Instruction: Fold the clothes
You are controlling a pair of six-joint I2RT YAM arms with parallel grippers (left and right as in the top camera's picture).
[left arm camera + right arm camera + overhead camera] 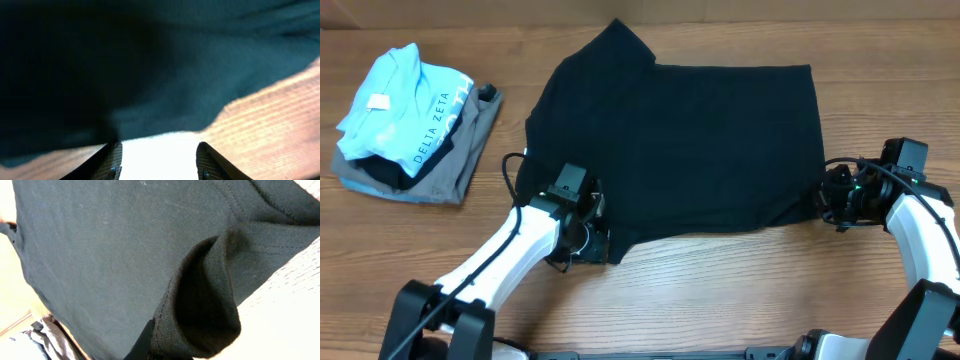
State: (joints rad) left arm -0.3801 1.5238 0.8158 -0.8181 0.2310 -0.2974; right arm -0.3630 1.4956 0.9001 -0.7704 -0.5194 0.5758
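Barely begun, I judge: the black T-shirt (690,150) lies spread on the worktop (720,300). Left fingers (111,161) stand spread, empty, at its near corner; right fingers (142,342) pinch its edge. The folds are yet to do.

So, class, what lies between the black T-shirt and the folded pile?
Mostly bare table, plus a black cable loop near the T-shirt; overhead view shows it.
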